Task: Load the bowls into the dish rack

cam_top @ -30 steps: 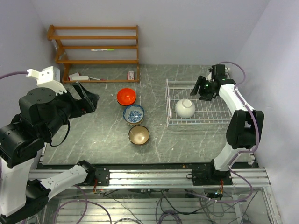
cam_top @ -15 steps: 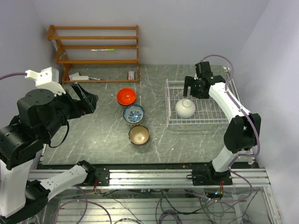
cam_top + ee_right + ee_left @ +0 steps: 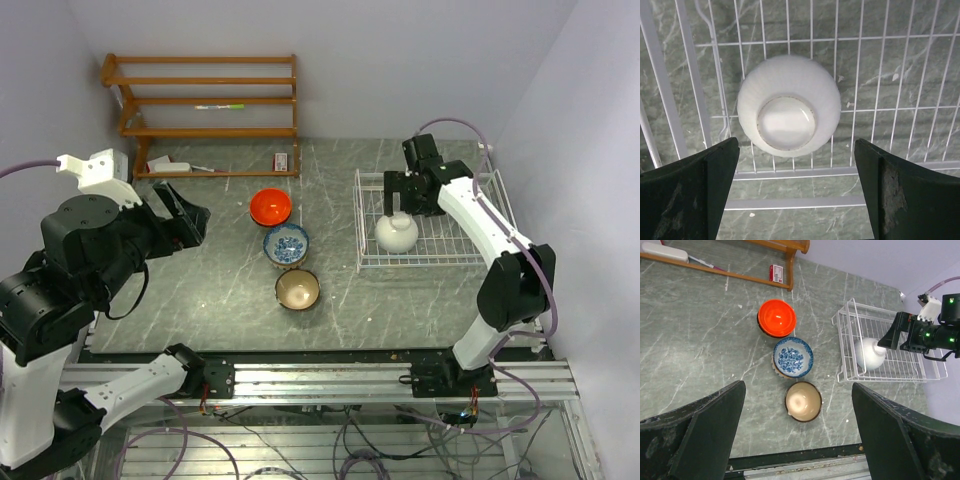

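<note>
An orange-red bowl [image 3: 271, 207], a blue-and-white bowl [image 3: 287, 244] and a tan bowl with a dark outside [image 3: 297, 289] stand in a row on the table, left of the white wire dish rack [image 3: 470, 250]. A white bowl [image 3: 397, 232] lies upside down in the rack's left part, seen close in the right wrist view [image 3: 789, 105]. My right gripper [image 3: 400, 190] hangs open and empty just above it [image 3: 795, 142]. My left gripper [image 3: 190, 215] is open and empty, high above the table's left side, looking down on the three bowls [image 3: 797, 386].
A brown wooden shelf unit [image 3: 205, 100] stands at the back left, with a small red box [image 3: 282, 161] and a white object [image 3: 170, 166] at its foot. The rack's grid walls [image 3: 660, 100] surround the white bowl. A metal rail [image 3: 320, 380] runs along the near edge.
My right gripper has moved left from the rack's middle to above the white bowl. The left arm has shifted only slightly. The bowls have not moved.
</note>
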`<action>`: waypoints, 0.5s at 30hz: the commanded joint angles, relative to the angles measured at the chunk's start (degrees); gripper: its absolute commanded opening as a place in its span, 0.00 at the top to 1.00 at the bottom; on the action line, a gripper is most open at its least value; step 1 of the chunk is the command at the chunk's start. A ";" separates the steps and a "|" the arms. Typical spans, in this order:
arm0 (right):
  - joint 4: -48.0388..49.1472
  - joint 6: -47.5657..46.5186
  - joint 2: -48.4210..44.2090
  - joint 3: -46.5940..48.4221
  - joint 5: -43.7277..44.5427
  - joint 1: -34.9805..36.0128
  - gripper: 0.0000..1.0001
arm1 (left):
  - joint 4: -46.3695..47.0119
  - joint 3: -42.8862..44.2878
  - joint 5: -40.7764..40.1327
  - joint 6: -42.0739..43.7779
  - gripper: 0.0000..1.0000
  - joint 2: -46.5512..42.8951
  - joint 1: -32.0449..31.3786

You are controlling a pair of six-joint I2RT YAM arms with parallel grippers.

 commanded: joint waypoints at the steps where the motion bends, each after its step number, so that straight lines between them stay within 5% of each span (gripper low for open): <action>1: -1.24 -1.14 1.62 1.65 0.88 0.98 0.00 | 1.64 -0.83 -1.30 0.48 0.01 -0.88 -0.20; 15: -0.83 -1.35 5.25 1.19 -0.30 1.22 0.04 | 1.27 -0.64 -1.77 0.48 0.01 -0.26 -0.25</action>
